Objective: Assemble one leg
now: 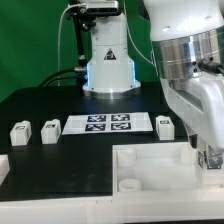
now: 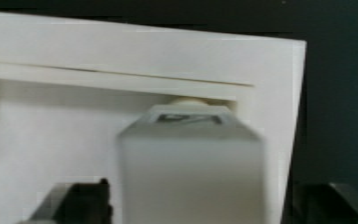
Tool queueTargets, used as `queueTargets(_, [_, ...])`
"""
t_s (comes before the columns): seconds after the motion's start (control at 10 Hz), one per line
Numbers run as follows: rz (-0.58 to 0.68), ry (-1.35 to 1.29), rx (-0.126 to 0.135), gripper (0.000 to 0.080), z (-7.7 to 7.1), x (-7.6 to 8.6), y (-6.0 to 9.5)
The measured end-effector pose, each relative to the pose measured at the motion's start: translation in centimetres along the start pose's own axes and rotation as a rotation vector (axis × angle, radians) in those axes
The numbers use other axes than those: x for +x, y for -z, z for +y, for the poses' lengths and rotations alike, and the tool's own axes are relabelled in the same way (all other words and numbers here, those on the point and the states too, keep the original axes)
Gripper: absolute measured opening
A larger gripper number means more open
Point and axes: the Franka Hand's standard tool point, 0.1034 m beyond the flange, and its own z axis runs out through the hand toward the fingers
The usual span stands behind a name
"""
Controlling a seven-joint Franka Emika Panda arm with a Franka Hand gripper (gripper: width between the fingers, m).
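In the wrist view my gripper (image 2: 194, 208) is half open around a white leg (image 2: 194, 160), with dark fingers (image 2: 87, 203) on either side of it. The leg's tagged end (image 2: 190, 119) points at a round socket (image 2: 194, 103) in the corner of the large white tray (image 2: 140, 50). I cannot tell whether the leg touches the socket. In the exterior view the gripper (image 1: 209, 157) hangs over the tray (image 1: 150, 172) at its right corner, and the leg's tagged end shows below it. Three more legs lie on the black table: two at the left (image 1: 20, 133) (image 1: 49, 130) and one (image 1: 166, 125) right of the marker board.
The marker board (image 1: 108, 123) lies flat in the middle of the table. The robot base (image 1: 108, 65) stands behind it. A white part (image 1: 3, 168) shows at the exterior view's left edge. The tray has raised walls along its near side.
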Motion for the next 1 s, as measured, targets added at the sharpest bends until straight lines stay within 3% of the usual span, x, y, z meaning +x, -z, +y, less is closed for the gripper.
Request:
queueTargets(0.1, [0.026, 0.099, -0.008, 0.055, 0.14, -0.75, -0.2])
queueTargets(0.2, [0.036, 0.353, 0.001, 0.0629, -0.04, -1.06, -0.26])
queueTargets(0.6, [0.044, 0.773, 0.0, 0.0649, -0.09, -0.74, -0.28])
queueTargets(0.9, [0.094, 1.321, -0.077, 0.0649, 0.04, -1.19, -0.4])
queueTargets(1.0, [0.093, 1.3, -0.073, 0.0649, 0.01, -1.09, -0.4])
